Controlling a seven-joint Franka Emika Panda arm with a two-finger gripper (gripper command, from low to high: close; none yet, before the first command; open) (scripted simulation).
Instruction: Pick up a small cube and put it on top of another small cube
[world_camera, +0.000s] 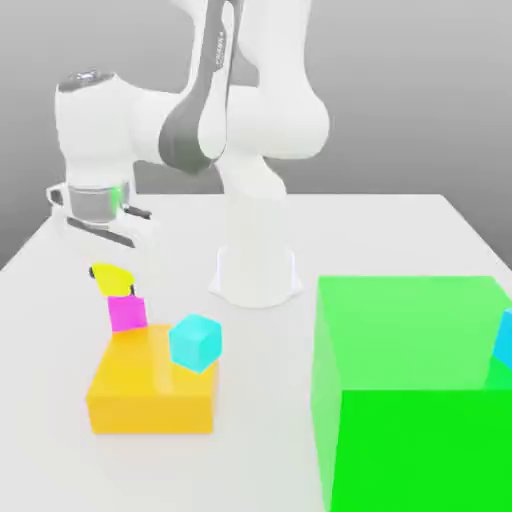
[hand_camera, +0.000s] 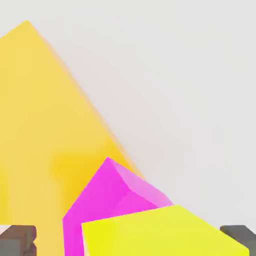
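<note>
Sitting tilted on top of the magenta-pink cube (world_camera: 127, 313), the yellow cube (world_camera: 110, 278) lies between the gripper's fingertips. In the hand view the yellow cube (hand_camera: 160, 232) is cut off by the frame edge and covers part of the magenta-pink cube (hand_camera: 112, 197) beneath it. One dark fingertip (hand_camera: 17, 239) shows at each side of it, spread about as wide as the yellow cube between them. The magenta-pink cube rests at the far edge of the flat orange block (world_camera: 150, 385), though whether it stands on the block or just behind it is hard to tell. A small cyan cube (world_camera: 194, 342) sits on the block nearby. Well apart from the gripper, the huge green cube (world_camera: 420, 390) is cropped by the frame, on the white table (world_camera: 400, 230).
</note>
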